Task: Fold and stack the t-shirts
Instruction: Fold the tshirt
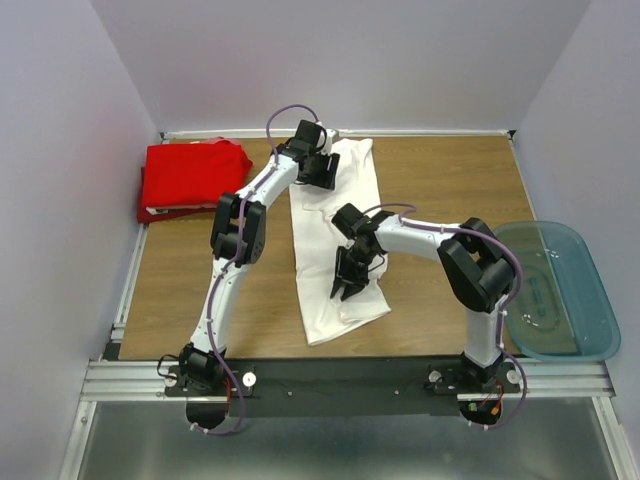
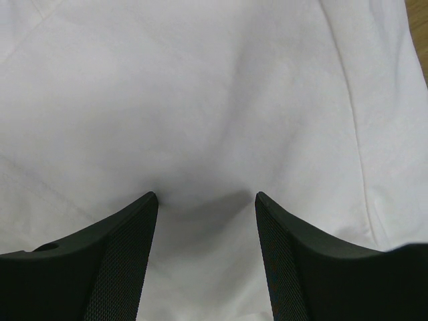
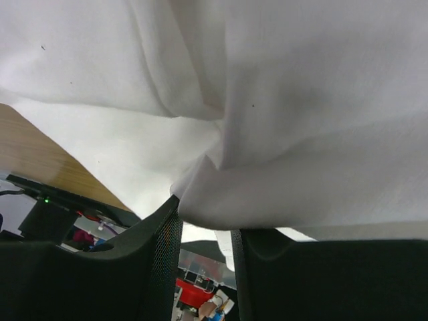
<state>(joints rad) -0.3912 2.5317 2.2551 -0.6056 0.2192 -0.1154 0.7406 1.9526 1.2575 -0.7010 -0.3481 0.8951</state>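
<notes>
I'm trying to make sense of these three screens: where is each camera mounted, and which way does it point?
Top external: above and behind the arms, looking down on the table, red t-shirt, white t-shirt and tub; both arms show whole.
Left wrist: on the left arm, facing down onto the white cloth; the left end effector shows, fingers apart.
Right wrist: on the right arm, facing bunched white cloth; the right end effector shows, fingers partly open.
Shared: all three see the white t-shirt.

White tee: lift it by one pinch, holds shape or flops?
Probably flops: the white t-shirt bunches into soft folds at the right gripper. Likely light, lying thin and flat on the table. It dimples between the left gripper's open fingers, so pushing would likely wrinkle it.
</notes>
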